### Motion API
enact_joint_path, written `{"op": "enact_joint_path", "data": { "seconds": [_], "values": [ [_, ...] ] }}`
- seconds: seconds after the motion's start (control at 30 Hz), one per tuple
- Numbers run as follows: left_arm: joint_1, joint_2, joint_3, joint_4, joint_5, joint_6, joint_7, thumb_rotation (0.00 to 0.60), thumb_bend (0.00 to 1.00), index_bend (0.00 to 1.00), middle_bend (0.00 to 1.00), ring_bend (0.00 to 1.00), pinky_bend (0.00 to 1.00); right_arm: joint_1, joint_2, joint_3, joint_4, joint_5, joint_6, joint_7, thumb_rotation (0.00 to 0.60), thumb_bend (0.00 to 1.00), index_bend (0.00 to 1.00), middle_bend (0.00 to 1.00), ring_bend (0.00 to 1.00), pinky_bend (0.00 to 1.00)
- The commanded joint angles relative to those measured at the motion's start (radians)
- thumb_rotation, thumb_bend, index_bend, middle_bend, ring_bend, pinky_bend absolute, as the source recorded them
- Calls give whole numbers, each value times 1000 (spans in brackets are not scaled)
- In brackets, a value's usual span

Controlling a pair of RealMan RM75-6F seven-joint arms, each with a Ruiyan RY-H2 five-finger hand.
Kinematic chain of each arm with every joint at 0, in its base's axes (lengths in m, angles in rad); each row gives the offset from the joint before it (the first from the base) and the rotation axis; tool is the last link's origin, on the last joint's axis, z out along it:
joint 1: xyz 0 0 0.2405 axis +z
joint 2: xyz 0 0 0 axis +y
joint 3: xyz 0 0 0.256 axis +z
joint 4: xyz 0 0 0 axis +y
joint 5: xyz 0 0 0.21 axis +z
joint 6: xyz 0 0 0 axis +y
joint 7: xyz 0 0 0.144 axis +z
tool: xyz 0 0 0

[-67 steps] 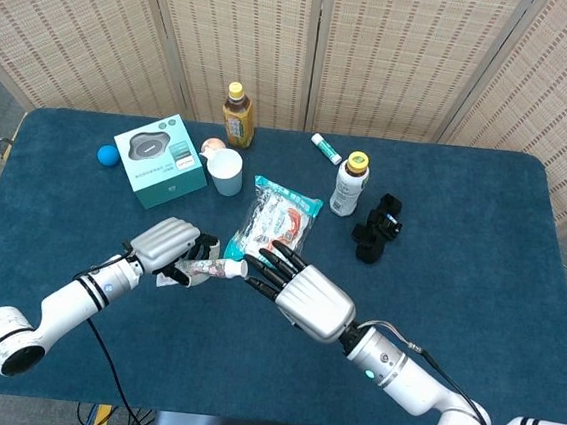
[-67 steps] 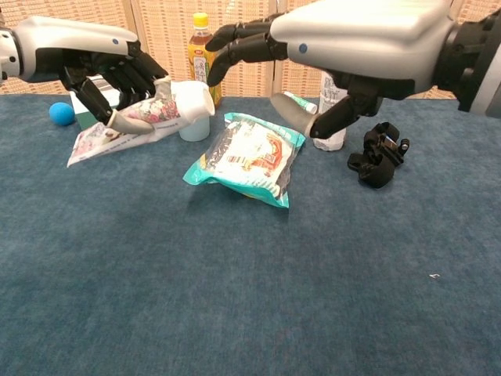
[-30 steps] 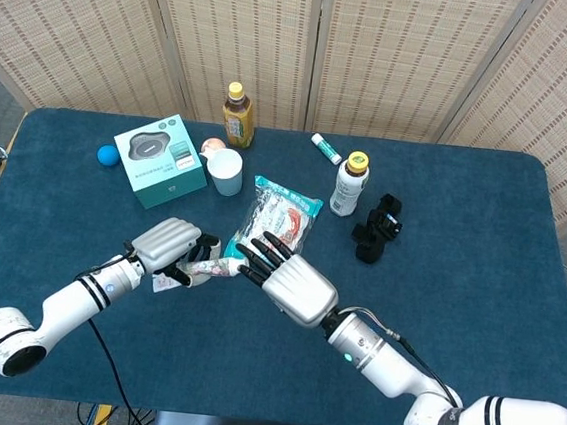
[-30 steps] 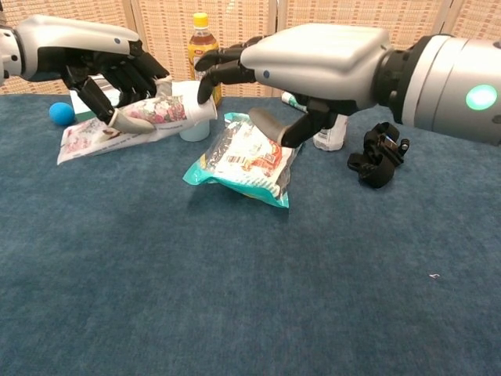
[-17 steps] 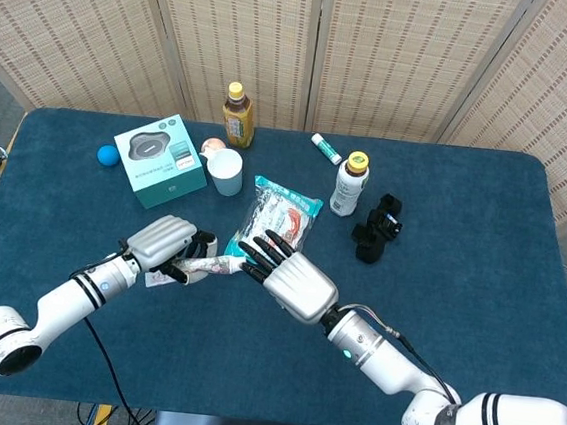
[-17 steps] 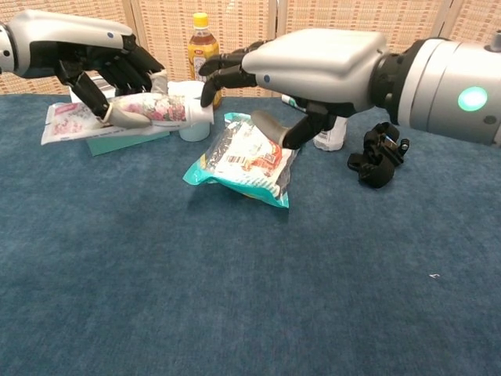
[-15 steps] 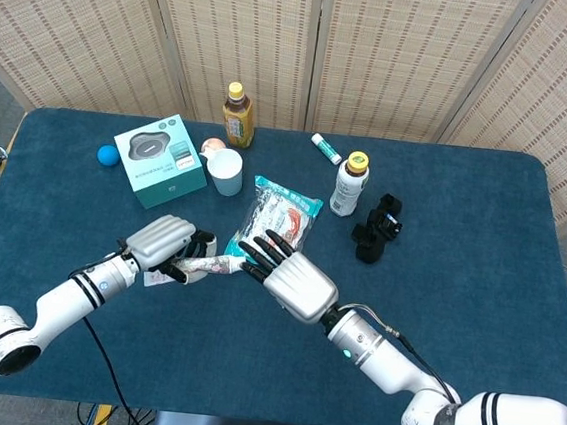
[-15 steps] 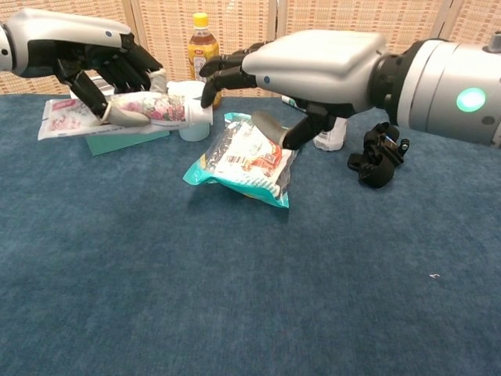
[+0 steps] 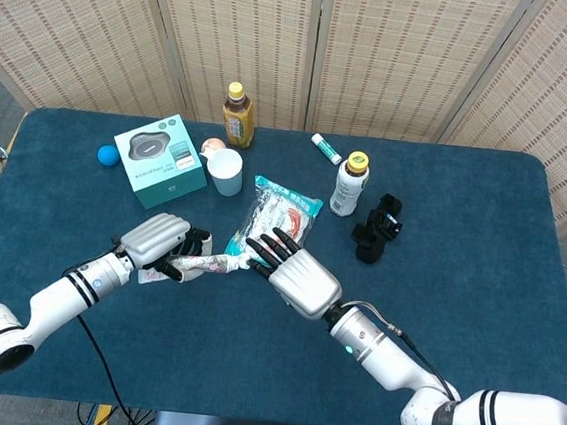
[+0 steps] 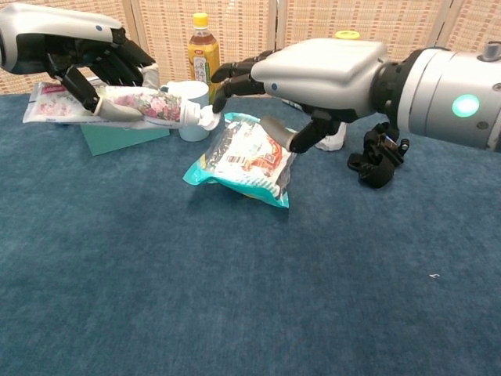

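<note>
Left robot hand (image 10: 98, 59) clamped around white floral-printed squeeze tube (image 10: 117, 106), held level. Right robot hand (image 10: 293, 82) palm-down, fingers apart, fingertips (image 10: 221, 76) touching tube's cap.

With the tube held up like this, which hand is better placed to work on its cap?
Right, probably. The left hand grips the floral tube by its body, so it is occupied. The right hand has its fingertips right at the white cap and holds nothing else.
</note>
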Motion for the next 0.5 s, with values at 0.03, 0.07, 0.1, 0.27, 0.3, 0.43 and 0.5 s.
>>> {"op": "enact_joint_path", "data": {
  "seconds": [0.03,0.07,0.1,0.27,0.3,0.43,0.5],
  "values": [
    [-1,1,1,0,2,0,-5,600,446,671,717,608,583,1,-1,-3,4,2,1,3,600,637,210,18,0,0],
    [-1,2,1,-1,3,0,-8,600,446,670,717,608,583,2,-1,-4,5,3,0,5,600,638,210,18,0,0],
    [-2,3,1,-2,4,0,-11,600,446,670,717,608,583,2,-2,-6,7,3,1,7,600,638,210,18,0,0],
    [-2,6,1,-5,7,2,-21,600,446,670,717,608,583,4,-8,-12,24,3,1,21,600,640,210,17,0,0],
    [-2,7,2,-5,8,3,-22,600,446,670,717,608,583,5,-9,-12,27,3,1,24,600,640,210,17,0,0],
    [-1,11,3,-10,13,7,-31,600,446,670,717,608,584,8,-15,-13,41,2,0,37,600,640,210,17,0,0],
    [-1,12,4,-13,16,7,-35,600,446,670,717,608,585,10,-18,-14,48,1,-2,41,600,640,210,17,0,0]
  ]
}}
